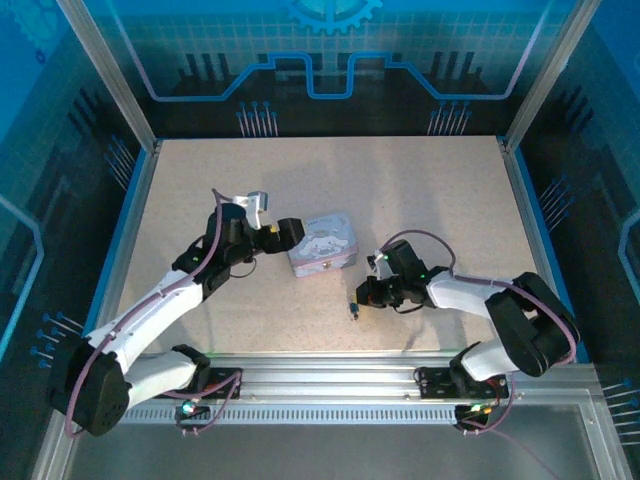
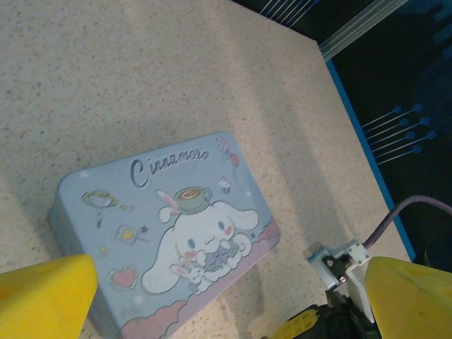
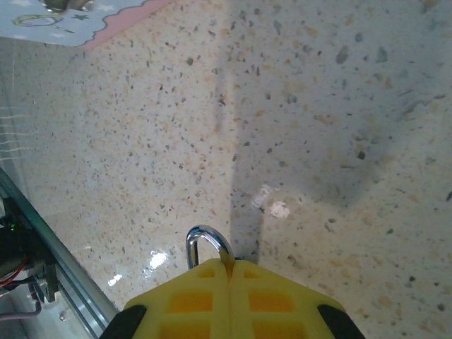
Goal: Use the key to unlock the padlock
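Note:
My right gripper (image 3: 231, 263) is shut on the padlock (image 3: 204, 242). The padlock's shiny steel shackle sticks out past the closed yellow fingertips, just above the speckled table, and its body is just beside the fingertips. In the top view the right gripper (image 1: 366, 292) sits low near the table's front, with the small dark padlock (image 1: 353, 310) at its tip. The key is hidden or too small to make out. My left gripper (image 2: 226, 311) is open, its yellow fingers (image 2: 44, 295) spread wide at the near end of the tin. In the top view the left gripper (image 1: 290, 232) is beside the tin's left end.
A pastel lilac-blue tin (image 1: 322, 245) with a white cartoon character lies flat mid-table, also seen in the left wrist view as the tin (image 2: 162, 226). An aluminium rail (image 1: 400, 372) runs along the front edge, and blue walls enclose the table.

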Motion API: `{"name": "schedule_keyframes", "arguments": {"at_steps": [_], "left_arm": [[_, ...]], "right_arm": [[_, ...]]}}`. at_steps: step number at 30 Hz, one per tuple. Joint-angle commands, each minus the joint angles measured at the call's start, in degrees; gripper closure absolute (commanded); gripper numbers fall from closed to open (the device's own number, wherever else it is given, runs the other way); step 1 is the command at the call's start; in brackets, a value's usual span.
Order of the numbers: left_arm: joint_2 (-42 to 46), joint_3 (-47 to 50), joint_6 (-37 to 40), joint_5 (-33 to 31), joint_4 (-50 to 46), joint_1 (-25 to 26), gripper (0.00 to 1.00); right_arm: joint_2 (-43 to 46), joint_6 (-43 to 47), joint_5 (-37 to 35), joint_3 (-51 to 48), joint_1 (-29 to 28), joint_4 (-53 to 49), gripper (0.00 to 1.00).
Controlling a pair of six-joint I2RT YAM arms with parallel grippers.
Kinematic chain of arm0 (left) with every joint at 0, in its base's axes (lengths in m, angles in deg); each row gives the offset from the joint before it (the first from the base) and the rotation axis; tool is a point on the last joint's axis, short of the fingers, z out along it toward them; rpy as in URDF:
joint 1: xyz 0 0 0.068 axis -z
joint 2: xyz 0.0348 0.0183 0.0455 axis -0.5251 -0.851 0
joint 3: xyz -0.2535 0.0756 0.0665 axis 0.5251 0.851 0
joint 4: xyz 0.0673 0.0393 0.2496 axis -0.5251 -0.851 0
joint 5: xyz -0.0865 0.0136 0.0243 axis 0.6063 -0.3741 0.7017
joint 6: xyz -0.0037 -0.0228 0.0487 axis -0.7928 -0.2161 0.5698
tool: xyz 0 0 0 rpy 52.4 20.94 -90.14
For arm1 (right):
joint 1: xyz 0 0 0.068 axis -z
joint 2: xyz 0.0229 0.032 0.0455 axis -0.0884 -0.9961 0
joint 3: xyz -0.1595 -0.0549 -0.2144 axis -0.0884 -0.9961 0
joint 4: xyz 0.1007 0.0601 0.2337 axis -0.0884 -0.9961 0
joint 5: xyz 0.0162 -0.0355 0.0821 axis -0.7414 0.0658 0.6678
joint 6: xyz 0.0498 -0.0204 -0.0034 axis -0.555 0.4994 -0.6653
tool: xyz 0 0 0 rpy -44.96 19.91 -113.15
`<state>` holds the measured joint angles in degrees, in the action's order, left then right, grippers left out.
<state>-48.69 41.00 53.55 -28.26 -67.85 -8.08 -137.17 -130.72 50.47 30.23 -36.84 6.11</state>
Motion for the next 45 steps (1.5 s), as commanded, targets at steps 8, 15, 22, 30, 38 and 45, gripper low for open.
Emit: {"name": "schedule_keyframes", "arguments": {"at_steps": [8,15,22,30,38,45], "left_arm": [[3.1,0.3,3.1,-1.4,-5.0,-2.0,0.01],[4.6,-0.9,4.6,-2.2,-7.1,-3.3,0.01],[7.0,-1.6,6.3,-6.1,-10.4,-6.7,0.01],[9.8,1.3,10.5,-13.8,-10.7,-15.0,0.01],[9.8,11.9,15.7,-28.2,-0.2,-18.9,0.01],[7.3,27.0,21.5,-31.5,28.3,-19.7,0.01]], "right_arm": [[4.8,2.9,-4.1,-0.2,4.1,-3.5,0.80],[13.4,7.3,-6.5,0.9,9.8,-12.6,0.71],[21.3,15.1,-12.8,6.9,15.5,-22.0,0.60],[25.5,22.6,-21.7,10.9,25.8,-22.4,0.29],[21.6,29.1,-29.3,5.3,33.6,-8.7,0.00],[14.1,32.2,-30.5,0.3,33.6,11.0,0.00]]}}
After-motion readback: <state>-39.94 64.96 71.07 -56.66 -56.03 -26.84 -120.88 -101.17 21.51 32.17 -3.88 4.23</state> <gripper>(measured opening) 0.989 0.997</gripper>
